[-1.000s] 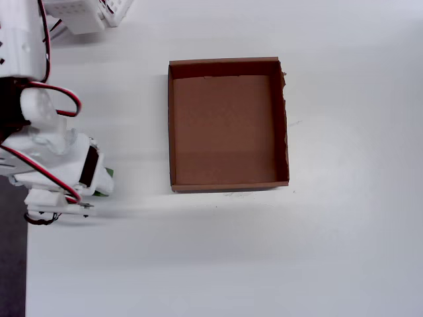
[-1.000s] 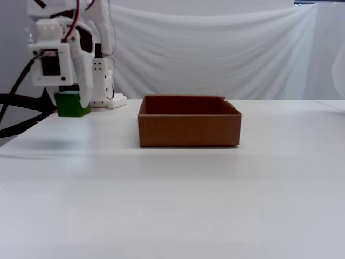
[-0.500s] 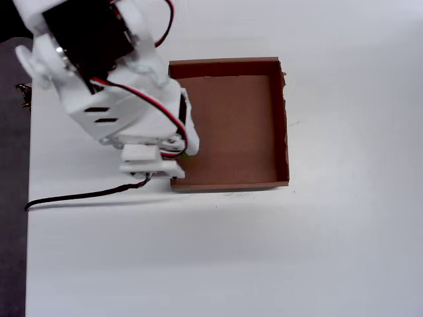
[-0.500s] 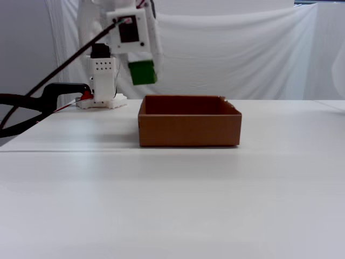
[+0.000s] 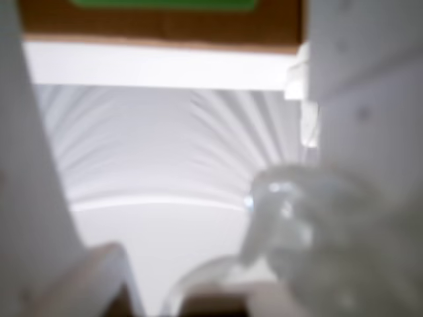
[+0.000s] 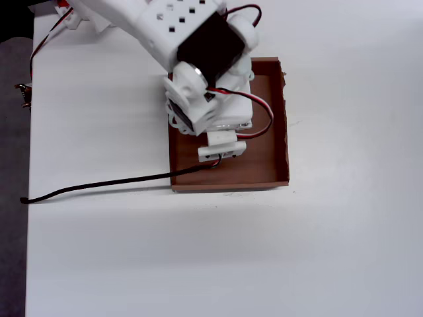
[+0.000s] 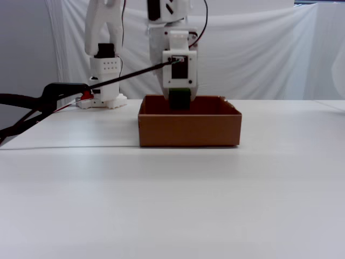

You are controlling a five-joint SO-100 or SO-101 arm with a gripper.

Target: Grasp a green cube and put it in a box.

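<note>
The green cube [image 7: 179,100] sits between the fingers of my gripper [image 7: 179,103], which points straight down over the brown cardboard box [image 7: 188,129] with the cube at rim height. The jaws stand close against the cube's sides. In the overhead view my arm [image 6: 211,99] covers the left part of the box [image 6: 271,132] and hides the cube and the fingertips. In the blurred wrist view a strip of the green cube [image 5: 165,3] shows at the top edge against the brown box [image 5: 165,30], with white fingers [image 5: 33,198] at both sides.
A black cable [image 6: 99,185] runs from the wrist leftward across the white table. A black clamp arm [image 7: 32,102] reaches in from the left of the fixed view. The arm's base [image 7: 102,81] stands behind the box, before a white curtain.
</note>
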